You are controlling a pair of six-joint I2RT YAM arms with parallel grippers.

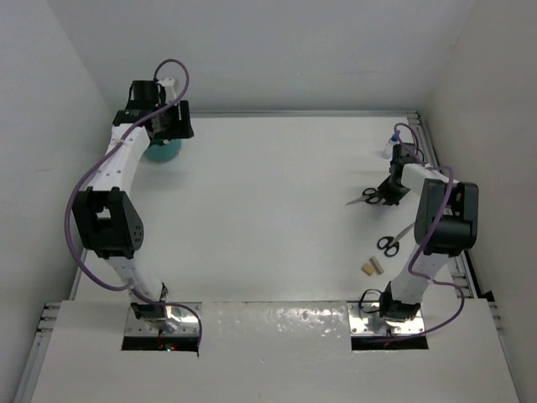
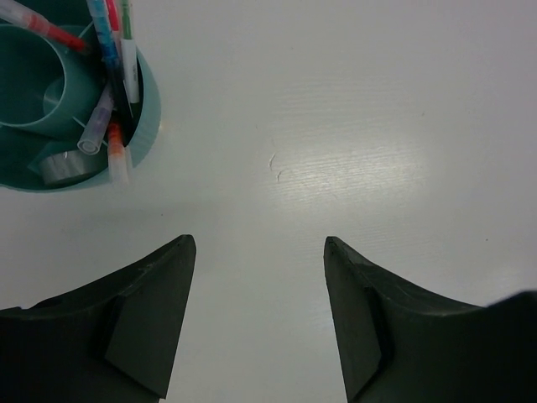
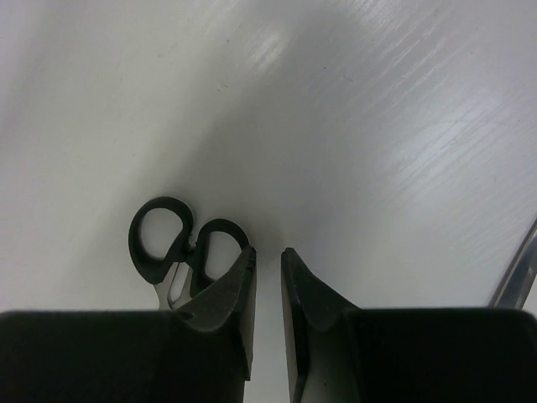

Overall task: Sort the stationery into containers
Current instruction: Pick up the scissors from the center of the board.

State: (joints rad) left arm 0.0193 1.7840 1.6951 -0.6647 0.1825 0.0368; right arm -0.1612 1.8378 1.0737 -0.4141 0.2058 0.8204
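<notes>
Big white table (image 1: 277, 210), bare room ahead of both claws. Left claw (image 2: 258, 239) is spread wide, grasping nothing, teal pot (image 2: 38, 92) ahead to its left, pens (image 2: 113, 42) inside. Right claw (image 3: 268, 250) is pinched nearly together on nothing; scissors (image 3: 195, 250) lie just left, handles partly behind its left finger, another pair's blade at right.
</notes>
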